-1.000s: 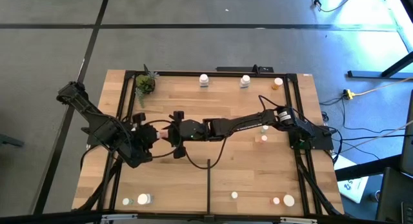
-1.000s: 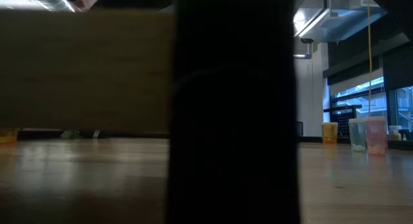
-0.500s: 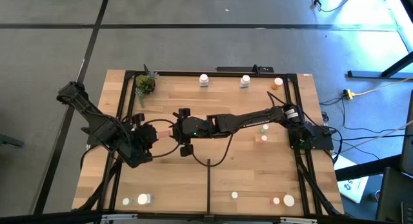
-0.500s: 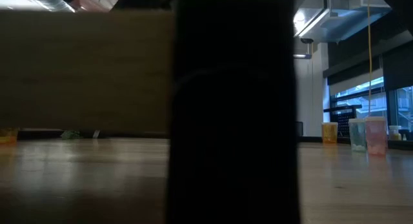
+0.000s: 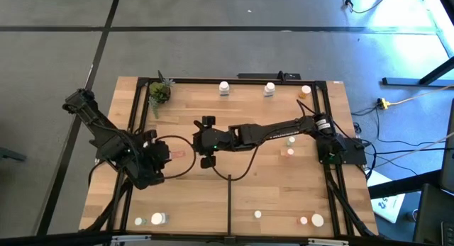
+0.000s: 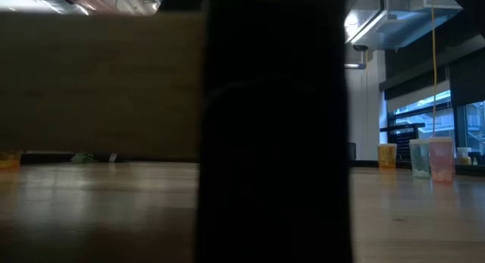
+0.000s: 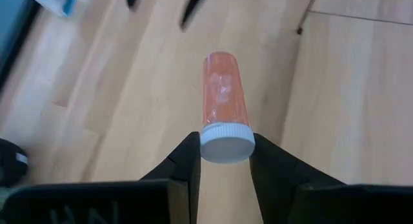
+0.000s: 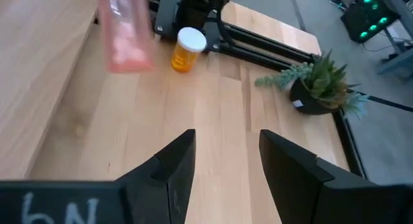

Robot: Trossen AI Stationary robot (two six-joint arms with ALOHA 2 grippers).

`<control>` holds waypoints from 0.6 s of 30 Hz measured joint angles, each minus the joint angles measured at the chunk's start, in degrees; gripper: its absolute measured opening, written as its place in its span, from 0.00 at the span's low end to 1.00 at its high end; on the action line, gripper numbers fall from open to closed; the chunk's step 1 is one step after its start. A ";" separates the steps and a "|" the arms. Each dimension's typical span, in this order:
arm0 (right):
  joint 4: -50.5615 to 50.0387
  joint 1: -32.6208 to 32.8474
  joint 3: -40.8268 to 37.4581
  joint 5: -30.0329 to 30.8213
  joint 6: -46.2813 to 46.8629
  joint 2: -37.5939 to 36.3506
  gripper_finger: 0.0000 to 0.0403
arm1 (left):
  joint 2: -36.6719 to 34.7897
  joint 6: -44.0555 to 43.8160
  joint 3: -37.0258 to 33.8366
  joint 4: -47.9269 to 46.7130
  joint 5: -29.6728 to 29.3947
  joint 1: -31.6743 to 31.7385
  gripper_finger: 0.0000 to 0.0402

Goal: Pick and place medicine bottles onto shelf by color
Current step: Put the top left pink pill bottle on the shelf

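While the left claw (image 7: 224, 161) grips a pinkish-orange bottle (image 7: 223, 104) by its white cap, held out over the planked shelf (image 5: 255, 186), the right claw (image 8: 222, 161) hangs part-open and empty nearby; set-down wants level, slow lowering among matching-coloured bottles.

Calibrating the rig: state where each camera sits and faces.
High: overhead, facing straight down on the shelf; both arms show.
Low: at shelf height, facing level across it; dark post blocks the middle.
Left wrist: on left arm; left fingers clamp the pink bottle.
Right wrist: on right arm, facing the plant; open right fingers show.
Shared: both wrist views show that bottle.
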 joint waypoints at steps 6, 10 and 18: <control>-2.28 1.05 0.02 -0.12 -0.18 -3.17 0.43 | 0.00 -3.62 0.00 0.54 5.43 -0.17 0.23; -5.48 2.19 0.02 -0.21 -0.13 -5.62 0.43 | 0.02 -2.84 0.00 2.88 9.25 0.32 0.23; -9.11 5.00 0.02 -0.33 1.05 -11.10 0.43 | 0.02 -2.64 0.00 7.06 15.33 0.77 0.23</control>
